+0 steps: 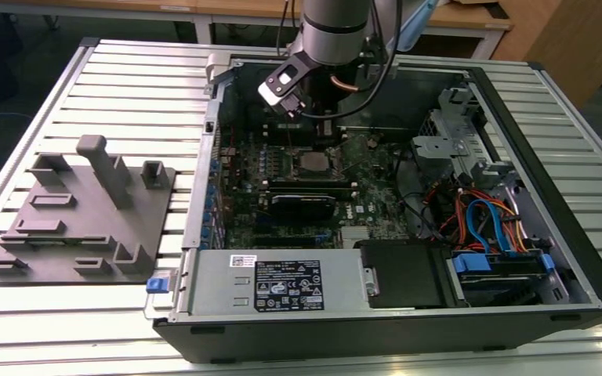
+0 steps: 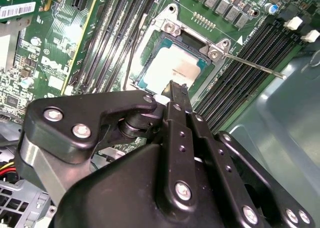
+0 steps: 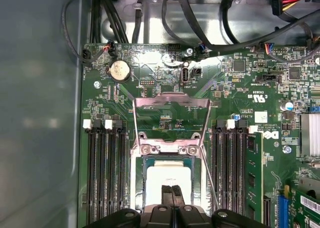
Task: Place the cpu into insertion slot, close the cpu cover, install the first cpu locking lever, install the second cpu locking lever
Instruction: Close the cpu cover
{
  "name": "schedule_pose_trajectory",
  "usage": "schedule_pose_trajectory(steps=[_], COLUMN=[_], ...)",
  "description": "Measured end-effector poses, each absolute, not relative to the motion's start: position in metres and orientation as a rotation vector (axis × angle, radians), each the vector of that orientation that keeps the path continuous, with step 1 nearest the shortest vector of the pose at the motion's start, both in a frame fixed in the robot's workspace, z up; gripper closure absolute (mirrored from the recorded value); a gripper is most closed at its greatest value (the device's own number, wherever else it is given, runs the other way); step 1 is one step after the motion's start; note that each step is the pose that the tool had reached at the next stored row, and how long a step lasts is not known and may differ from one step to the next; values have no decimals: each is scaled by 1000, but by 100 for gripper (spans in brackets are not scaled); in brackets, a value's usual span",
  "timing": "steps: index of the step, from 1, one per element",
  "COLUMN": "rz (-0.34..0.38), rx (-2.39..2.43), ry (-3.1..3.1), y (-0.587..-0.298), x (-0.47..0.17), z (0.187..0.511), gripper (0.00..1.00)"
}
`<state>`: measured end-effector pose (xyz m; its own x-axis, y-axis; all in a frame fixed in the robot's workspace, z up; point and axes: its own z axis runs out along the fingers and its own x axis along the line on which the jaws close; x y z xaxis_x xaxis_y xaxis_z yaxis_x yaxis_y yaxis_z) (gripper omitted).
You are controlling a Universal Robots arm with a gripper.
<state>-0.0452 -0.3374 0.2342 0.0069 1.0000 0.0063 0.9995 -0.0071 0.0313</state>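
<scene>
Hand [image 3: 172,190] pinched closed, tips over the seated cpu [image 3: 167,174].

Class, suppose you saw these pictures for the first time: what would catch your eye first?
An open computer case lies on the slatted table, with the robot arm reaching into it. In the first wrist view, the silver chip sits in its socket, its metal cover swung open, and the closed jaws are right at the chip.
</scene>
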Motion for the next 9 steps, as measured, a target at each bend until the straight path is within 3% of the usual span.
schedule_pose_trajectory(steps=[9], rz=[41], rx=[2216], ry=[2201], y=[-337], x=[-45], z=[238], gripper=[90])
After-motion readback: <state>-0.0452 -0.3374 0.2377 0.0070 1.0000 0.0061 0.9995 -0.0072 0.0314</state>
